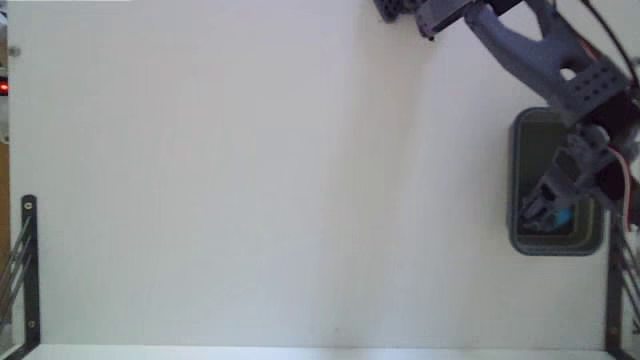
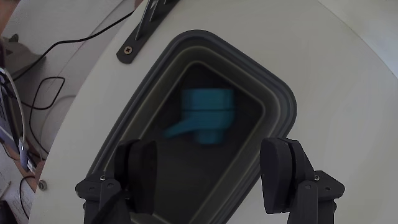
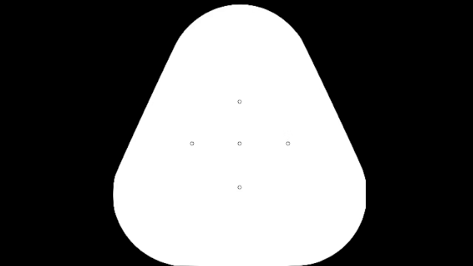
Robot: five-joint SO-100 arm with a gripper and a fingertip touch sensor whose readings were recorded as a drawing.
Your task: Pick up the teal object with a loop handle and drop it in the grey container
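- Your claw [image 2: 211, 177] is spread wide and empty above the bin [image 2: 283, 102]; nothing sits between its fingers [image 2: 142, 171].
- The teal piece [image 2: 208, 115] is already inside the bin, blurred in the wrist view, so you cannot tell if it is falling or lying on the floor.
- In the fixed view the teal piece [image 1: 563, 217] shows at the bin's [image 1: 520, 130] near end, on the right of the worktop [image 1: 250, 180].
- It looks like small hard plastic: probably light, stiff and a bit slick.
- If you must regrasp, pinch the blocky body; the thin protruding part would likely twist.
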